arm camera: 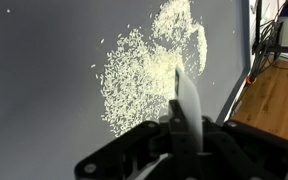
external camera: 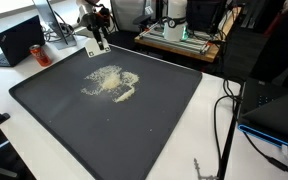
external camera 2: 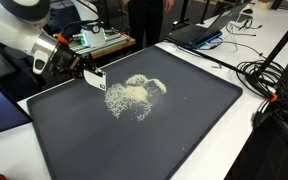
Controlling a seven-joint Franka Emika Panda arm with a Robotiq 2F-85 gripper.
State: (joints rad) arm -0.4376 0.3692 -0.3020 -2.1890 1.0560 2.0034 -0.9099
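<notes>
My gripper (external camera 2: 87, 70) is clamped on a white scraper (arm camera: 189, 100) near the desk's far edge, its blade just beside the rice grains (arm camera: 149, 65) strewn mid-way across the black mat (external camera: 44, 100), which I judge largely ungathered.

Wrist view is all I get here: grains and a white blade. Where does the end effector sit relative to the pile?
Observer: The end effector, gripping the white blade, hangs beside the pile of grains, not over it, near the edge of the black mat.
Operator: Anything beyond the mat there?
Observer: An open black laptop stands on the white table.
</notes>
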